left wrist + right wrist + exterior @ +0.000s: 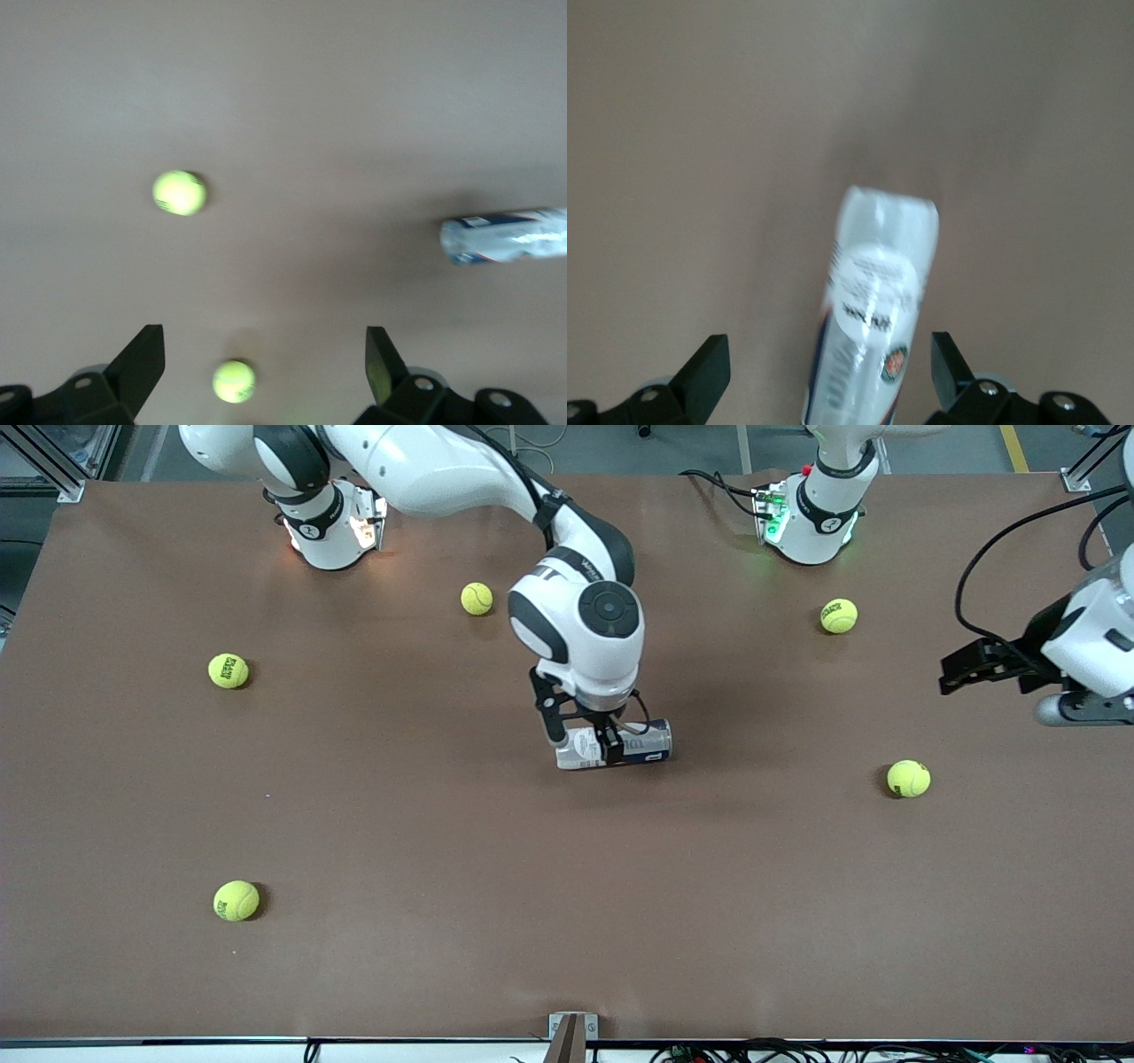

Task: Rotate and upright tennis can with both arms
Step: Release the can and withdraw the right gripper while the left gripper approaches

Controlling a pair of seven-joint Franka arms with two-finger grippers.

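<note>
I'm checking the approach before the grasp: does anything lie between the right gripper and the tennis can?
Nothing visible does. The right gripper is right over the lying tennis can, fingers open either side of it, with only bare table around.

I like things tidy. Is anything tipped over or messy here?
Yes. The tennis can lies on its side mid-table, under the open right gripper. Five tennis balls sit scattered about the table, outside it.

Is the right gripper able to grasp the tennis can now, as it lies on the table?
Probably yes. The right gripper is directly over the tennis can, which lies on its side on the table. Its jaws stand open on either side of the can, and nothing is in between. The left gripper is moving near its own end.
</note>
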